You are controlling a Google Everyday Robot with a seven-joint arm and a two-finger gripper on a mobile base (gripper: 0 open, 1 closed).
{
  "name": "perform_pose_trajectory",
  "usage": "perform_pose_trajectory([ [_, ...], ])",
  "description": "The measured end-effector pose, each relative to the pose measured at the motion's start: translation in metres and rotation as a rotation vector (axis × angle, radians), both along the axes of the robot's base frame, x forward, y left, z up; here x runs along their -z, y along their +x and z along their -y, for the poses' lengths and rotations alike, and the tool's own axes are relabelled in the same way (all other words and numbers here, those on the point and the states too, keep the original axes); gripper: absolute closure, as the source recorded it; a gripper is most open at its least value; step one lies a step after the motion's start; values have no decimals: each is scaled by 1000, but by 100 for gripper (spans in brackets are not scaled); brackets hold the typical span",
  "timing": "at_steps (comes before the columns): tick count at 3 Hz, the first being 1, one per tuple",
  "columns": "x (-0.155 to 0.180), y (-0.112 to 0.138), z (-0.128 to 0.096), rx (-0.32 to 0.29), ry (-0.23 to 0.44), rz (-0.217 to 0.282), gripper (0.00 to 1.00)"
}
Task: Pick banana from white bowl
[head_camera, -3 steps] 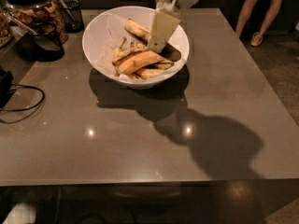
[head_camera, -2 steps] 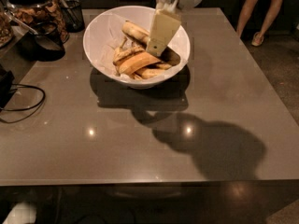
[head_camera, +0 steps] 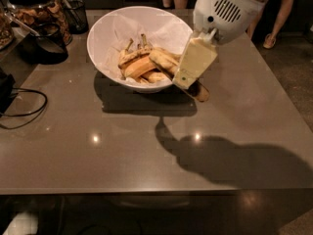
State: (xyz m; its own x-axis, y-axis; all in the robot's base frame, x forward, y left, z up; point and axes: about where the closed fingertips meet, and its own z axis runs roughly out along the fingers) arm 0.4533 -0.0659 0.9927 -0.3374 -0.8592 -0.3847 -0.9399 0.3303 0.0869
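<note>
- Plainly, the gripper (head_camera: 188, 81) sits just right of the frame's centre, at the lower right rim of the white bowl (head_camera: 99, 55). It hangs at a slant from the pale wrist housing (head_camera: 225, 9) in the upper right.
- We judge it clamped on the banana (head_camera: 202, 93). The fruit crosses the rim with its end out over the table (head_camera: 122, 151), and only a firm hold would keep it there. The broad cream finger facing us hides the contact itself.
- The slant makes sense to us: it lets the tool carry the fruit out over the right rim without knocking the bowl's sloping wall.
- Much of the banana shows, its end poking out below and right of the gripper, just outside the bowl. That end is dark brown, blotched and dull, which suggests soft, overripe flesh that a hard squeeze could bruise.
- The pile (head_camera: 142, 67) left in the bowl lies on crinkled white paper. Those bananas are cleaner and more orange-yellow, with stems pointing toward the top of the frame. They rest close against the held one, so we expect carrying it out needs care not to drag one along.
- The bowl stands in the upper middle of the frame, well apart from the dark jar (head_camera: 36, 11) in the upper left and the cable (head_camera: 24, 106) at the left edge.
</note>
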Motion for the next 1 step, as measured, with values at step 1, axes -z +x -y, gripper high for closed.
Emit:
perform_pose_trajectory([
  [1, -3, 3, -2, 7, 11, 20, 100],
])
